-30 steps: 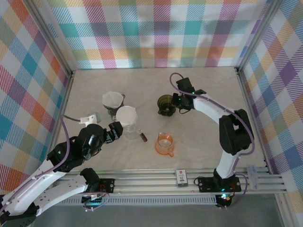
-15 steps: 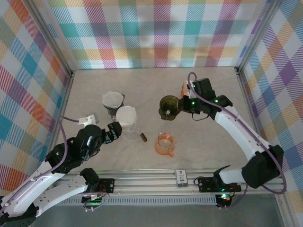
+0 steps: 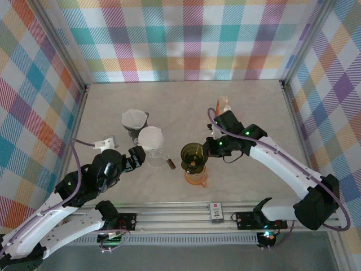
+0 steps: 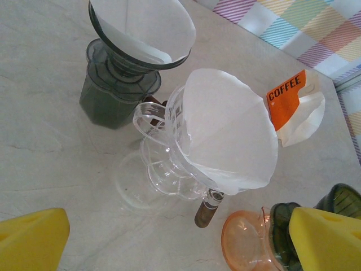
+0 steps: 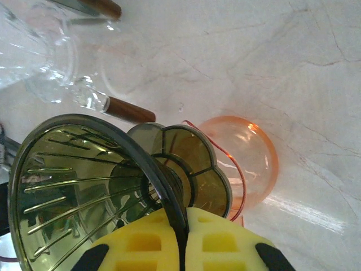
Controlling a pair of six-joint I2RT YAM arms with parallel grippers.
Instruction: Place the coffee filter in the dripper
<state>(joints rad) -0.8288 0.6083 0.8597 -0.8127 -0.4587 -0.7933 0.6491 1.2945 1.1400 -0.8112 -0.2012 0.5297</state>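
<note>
My left gripper (image 3: 134,158) hangs with its jaws spread fully wide and nothing between them, on the near side of the clear glass dripper (image 4: 161,149). That dripper already carries a white paper cone filter (image 4: 231,130). Far-left of it stands a dark grey plastic dripper (image 4: 115,84), lined with a second white filter (image 4: 144,25).

Toward the middle, the olive-green translucent dripper (image 5: 84,180) is tilted only slightly and bare of paper, over the orange translucent glass server (image 5: 251,158). I cannot tell whether they touch. My right gripper (image 3: 211,148) is clamped tight on its rim, with the yellow pads (image 5: 141,243) pinching the wall.

I judge this the setup step: seating the green dripper on the server. Next I need to level it, lower it squarely onto the orange mouth and release. Then I bring a filter over.
</note>
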